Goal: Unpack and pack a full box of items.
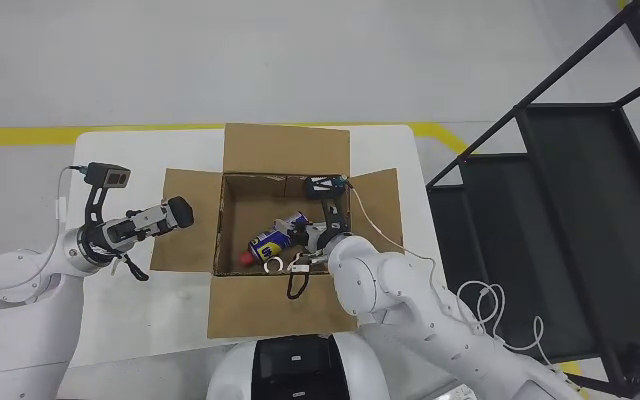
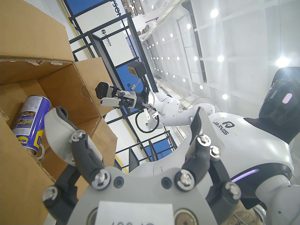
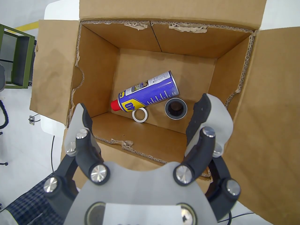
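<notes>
An open cardboard box [image 1: 285,150] stands on the white table with its four flaps folded out. Inside lie a blue and yellow spray can [image 3: 147,92] with a red cap, a small white tape roll [image 3: 140,115] and a grey-black roll [image 3: 175,108]. My right gripper [image 3: 143,113] hangs open above the box's inside [image 1: 305,238], holding nothing. My left gripper [image 2: 126,115] is open and empty, beside the box's left flap [image 1: 180,212]. From there the can [image 2: 30,120] shows through the box opening [image 2: 23,36], with the right gripper [image 2: 105,94] beyond it.
The table [image 1: 130,150] has bare room left of the box. A thin cable [image 1: 380,225] trails over the right flap. A black metal shelf rack stands to the right of the table. A green cart [image 3: 16,59] is on the floor.
</notes>
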Robot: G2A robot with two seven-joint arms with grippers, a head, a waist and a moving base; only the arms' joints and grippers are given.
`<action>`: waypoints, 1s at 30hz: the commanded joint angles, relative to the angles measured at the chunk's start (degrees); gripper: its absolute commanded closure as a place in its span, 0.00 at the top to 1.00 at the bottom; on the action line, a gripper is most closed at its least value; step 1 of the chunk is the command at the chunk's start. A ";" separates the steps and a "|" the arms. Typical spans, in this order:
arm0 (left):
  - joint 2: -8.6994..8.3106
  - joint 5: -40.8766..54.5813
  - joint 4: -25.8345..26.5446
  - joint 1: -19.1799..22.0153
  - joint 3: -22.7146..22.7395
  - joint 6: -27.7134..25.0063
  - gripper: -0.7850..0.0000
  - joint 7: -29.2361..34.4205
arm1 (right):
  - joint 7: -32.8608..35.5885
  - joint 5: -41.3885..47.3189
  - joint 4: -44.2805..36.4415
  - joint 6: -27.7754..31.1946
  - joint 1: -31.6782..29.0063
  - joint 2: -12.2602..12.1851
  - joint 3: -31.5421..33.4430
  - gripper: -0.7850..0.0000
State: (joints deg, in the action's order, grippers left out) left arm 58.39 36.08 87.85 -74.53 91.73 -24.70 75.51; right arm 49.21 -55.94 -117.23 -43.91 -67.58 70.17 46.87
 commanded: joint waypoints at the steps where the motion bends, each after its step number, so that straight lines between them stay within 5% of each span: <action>1: 0.00 0.00 0.00 0.00 0.00 0.00 1.00 0.00 | 0.01 0.00 0.00 0.00 0.00 0.00 0.00 1.00; 16: 0.00 0.00 0.00 0.00 0.00 0.00 1.00 0.00 | -0.40 -0.14 0.71 1.78 -0.39 -0.06 0.08 1.00; 24: 0.00 0.00 0.00 0.00 0.00 0.00 1.00 0.00 | 14.00 -5.96 4.14 13.00 4.99 -0.15 -1.92 1.00; 30: 0.00 0.00 0.00 0.00 0.00 0.00 1.00 0.00 | 16.71 -3.17 10.59 15.68 8.56 0.94 -2.15 1.00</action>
State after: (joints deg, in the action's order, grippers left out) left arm 58.39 36.08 87.85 -74.53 91.73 -24.70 75.51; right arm 66.17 -59.54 -107.85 -28.31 -59.46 70.93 44.73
